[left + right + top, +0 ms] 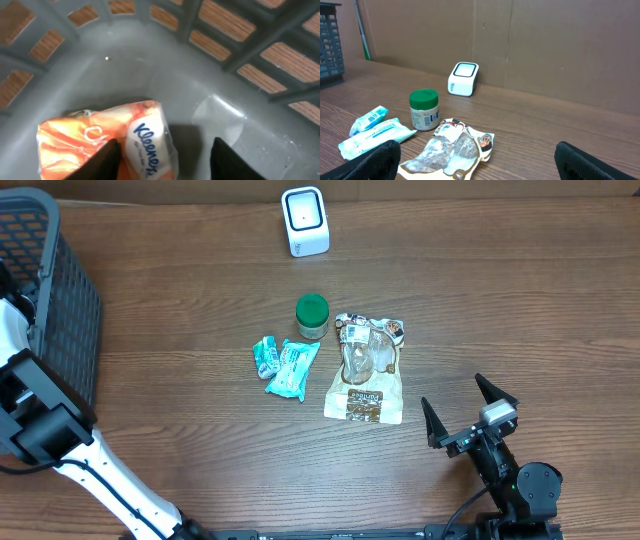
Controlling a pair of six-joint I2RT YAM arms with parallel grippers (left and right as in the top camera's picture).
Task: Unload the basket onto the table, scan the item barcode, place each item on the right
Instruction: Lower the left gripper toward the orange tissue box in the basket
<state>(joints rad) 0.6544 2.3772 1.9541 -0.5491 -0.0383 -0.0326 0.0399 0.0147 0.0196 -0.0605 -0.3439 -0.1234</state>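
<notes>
Tissue pack: an orange-and-white Kleenex pack [100, 132] lies on the grey floor of the basket, seen through the left wrist camera; no barcode shows on the side facing up.
Left hand: the left hand [165, 142] is down inside the basket, over the pack. Its two dark fingers stand apart. One is at the pack's near edge and the other is off to the side over bare basket floor, so the hand is released and grips nothing.
Basket: the dark grey lattice basket [60, 290] sits at the desk's far left edge, with wood grain showing through its wall openings.
Left arm: the white and black left arm [60, 440] reaches from the near left edge toward the basket.
Scanner: a small white scanner [305, 220] stands at the far edge of the desk, well apart from the basket.
Jar: a green-lidded jar [312, 317] stands upright near the desk's middle.
Teal packets: two teal packets [295, 370] lie side by side just in front of the jar, touching each other.
Snack bag: a clear snack bag [367, 370] with a brown printed label lies flat just right of the jar.
Right hand: the right hand [452, 392] is well above the near right part of the desk, fingers spread wide and empty, pointing toward the snack bag.
Desk: brown wood-grain desk [180, 440].
</notes>
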